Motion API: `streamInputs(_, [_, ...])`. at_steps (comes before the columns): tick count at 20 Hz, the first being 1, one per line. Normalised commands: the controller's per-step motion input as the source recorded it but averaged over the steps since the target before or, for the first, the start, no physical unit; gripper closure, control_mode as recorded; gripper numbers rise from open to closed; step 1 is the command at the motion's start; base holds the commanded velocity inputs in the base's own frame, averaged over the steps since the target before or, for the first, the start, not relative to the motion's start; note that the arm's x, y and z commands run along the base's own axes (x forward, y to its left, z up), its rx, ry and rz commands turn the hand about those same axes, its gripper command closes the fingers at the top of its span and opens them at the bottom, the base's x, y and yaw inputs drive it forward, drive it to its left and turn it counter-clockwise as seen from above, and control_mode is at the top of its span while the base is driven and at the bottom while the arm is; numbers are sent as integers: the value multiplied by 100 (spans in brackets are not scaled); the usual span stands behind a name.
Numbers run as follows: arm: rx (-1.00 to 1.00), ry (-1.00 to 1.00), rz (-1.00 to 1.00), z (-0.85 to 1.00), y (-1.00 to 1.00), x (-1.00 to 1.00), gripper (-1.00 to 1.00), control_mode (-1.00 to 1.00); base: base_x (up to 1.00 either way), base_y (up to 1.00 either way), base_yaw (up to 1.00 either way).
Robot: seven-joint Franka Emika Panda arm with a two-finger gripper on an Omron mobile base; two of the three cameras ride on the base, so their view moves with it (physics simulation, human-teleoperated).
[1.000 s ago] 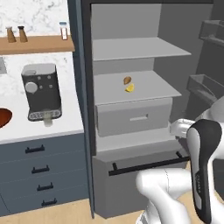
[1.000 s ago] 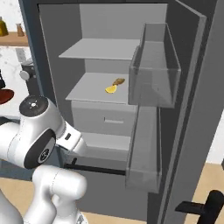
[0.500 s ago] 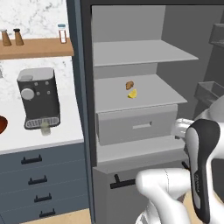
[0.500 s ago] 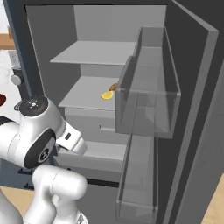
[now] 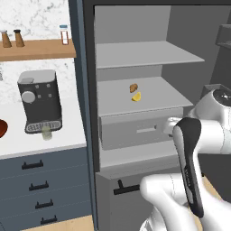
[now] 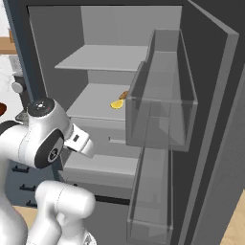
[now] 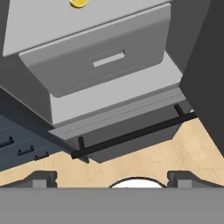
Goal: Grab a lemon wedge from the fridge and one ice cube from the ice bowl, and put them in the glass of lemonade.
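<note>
The gripper is held fully open and empty below the fridge shelf; the lemon wedge should be approached from above, clear of the brown item just behind it.

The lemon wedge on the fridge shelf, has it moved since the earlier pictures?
No. The lemon wedge lies on the same fridge shelf, right beside the small brown item. The whole picture shifted because the base drove.

The white arm folds at its dark elbow, forearm reaching forward. The hand points forward and down, its finger tips wide apart, holding nothing.
</note>
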Motion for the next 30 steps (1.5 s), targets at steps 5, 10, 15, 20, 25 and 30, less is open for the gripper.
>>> streamInputs(5, [-6, -3, 0, 0, 9, 58, -100, -100, 0, 0, 0])
streamInputs(10, [-1, -6, 0, 1, 0, 31, -100, -100, 0, 0, 0])
streamInputs(15, [0, -9, 0, 4, -1, 30, -100, -100, 0, 0, 0])
streamInputs(20, [0, -2, 2, 0, 0, 47, -100, -100, 0, 0, 0])
streamInputs(25, [0, -11, 2, 1, 0, 63, -100, -100, 0, 0, 0])
streamInputs(30, [0, -2, 0, 6, 0, 71, -100, -100, 0, 0, 0])
